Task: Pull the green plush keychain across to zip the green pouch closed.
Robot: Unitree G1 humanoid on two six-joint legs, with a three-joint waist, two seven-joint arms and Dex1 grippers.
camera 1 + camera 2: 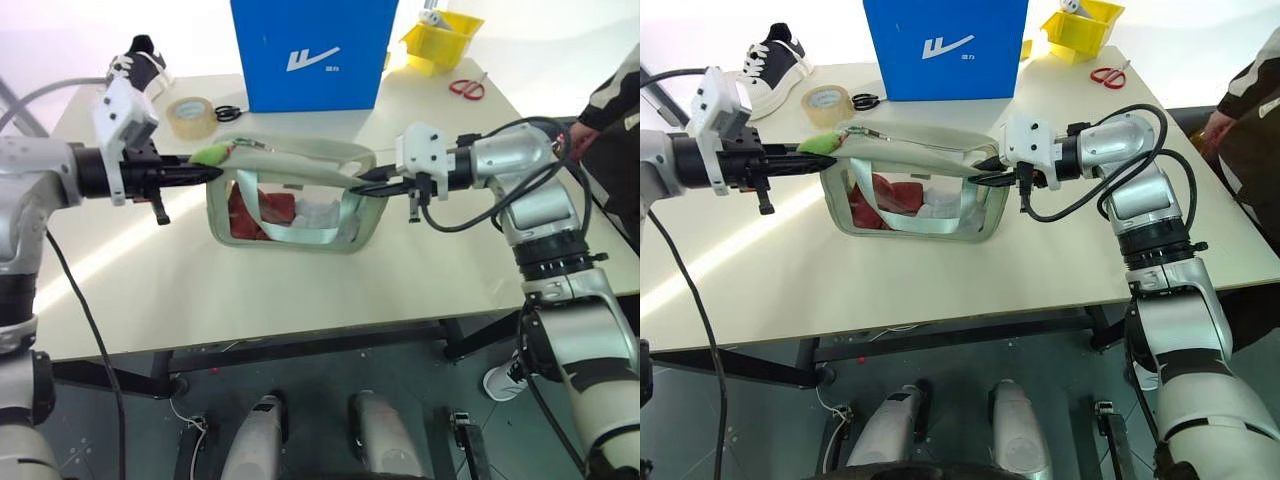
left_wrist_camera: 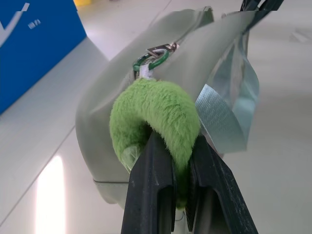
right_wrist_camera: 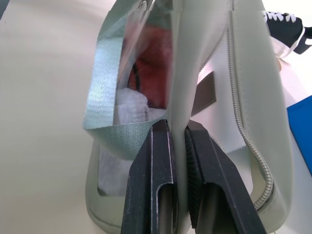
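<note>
Both grippers clamped | left gripper: fuzzy green plush keychain | right gripper: green pouch edge

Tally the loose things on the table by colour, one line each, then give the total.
Green: 2, the green pouch and the green plush keychain
Blue: 1, box
Yellow: 1, bin
Red: 1, scissors
Black-and-white: 1, sneaker
Tan: 1, tape roll
Black: 1, scissors
Total: 8

Lime plush keychain at sage pouch left end; zip still open.
</note>
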